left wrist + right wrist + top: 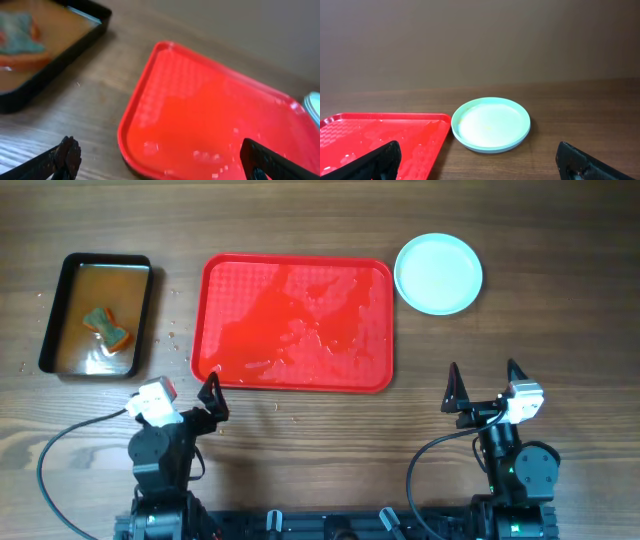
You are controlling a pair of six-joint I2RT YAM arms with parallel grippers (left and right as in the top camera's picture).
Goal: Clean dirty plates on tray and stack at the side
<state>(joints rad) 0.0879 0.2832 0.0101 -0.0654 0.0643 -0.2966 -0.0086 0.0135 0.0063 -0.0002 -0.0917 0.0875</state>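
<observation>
The red tray [296, 323] lies at the table's middle, wet and with no plates on it; it also shows in the left wrist view [210, 115] and the right wrist view [380, 135]. The white plates [438, 273] sit stacked on the table just right of the tray's far corner; the right wrist view shows the stack [491, 124] with layered rims. My left gripper [211, 402] is open and empty near the tray's front left corner [160, 160]. My right gripper [484, 385] is open and empty near the front right, well short of the stack [477, 162].
A black tray of brownish liquid [96, 315] with a sponge [108, 327] in it stands at the left; it also shows in the left wrist view [45, 55]. Small drops of liquid lie between it and the red tray.
</observation>
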